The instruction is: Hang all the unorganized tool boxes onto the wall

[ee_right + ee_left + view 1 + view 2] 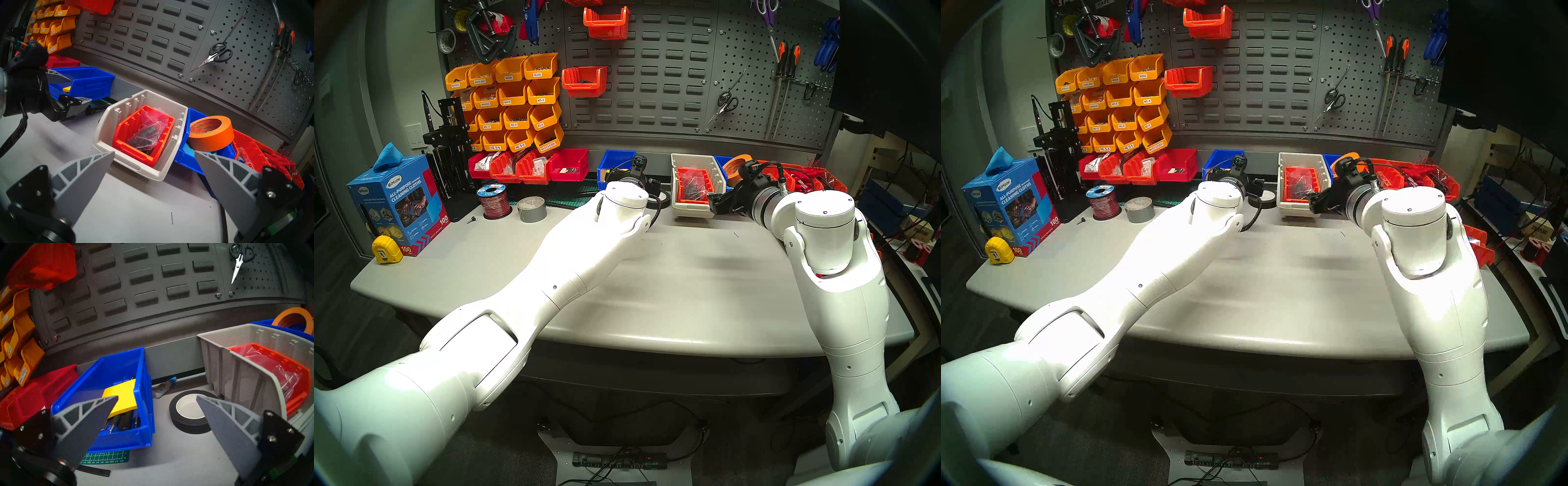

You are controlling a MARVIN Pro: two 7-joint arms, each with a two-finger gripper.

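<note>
A blue tool box [144,395] [614,159] with a yellow pad and pens stands at the back of the table under the wall [653,68] [136,285]. My left gripper [157,397] [80,90] is open, and the box's right side wall lies between its fingers. To the right stands a beige tool box [694,161] [105,135] with an orange-red bin and a plastic bag inside. A second blue tool box [192,159] beside it carries an orange tape roll [210,134]. My right gripper [154,151] [714,203] hangs open and empty just in front of the beige box.
Three orange-red bins [605,22] hang on the louvre panel, and yellow labelled bins [510,101] fill the pegboard to the left. A row of red bins [531,166], a black tape roll [188,412], grey duct tape [532,208] and a wire spool [493,200] sit on the table.
</note>
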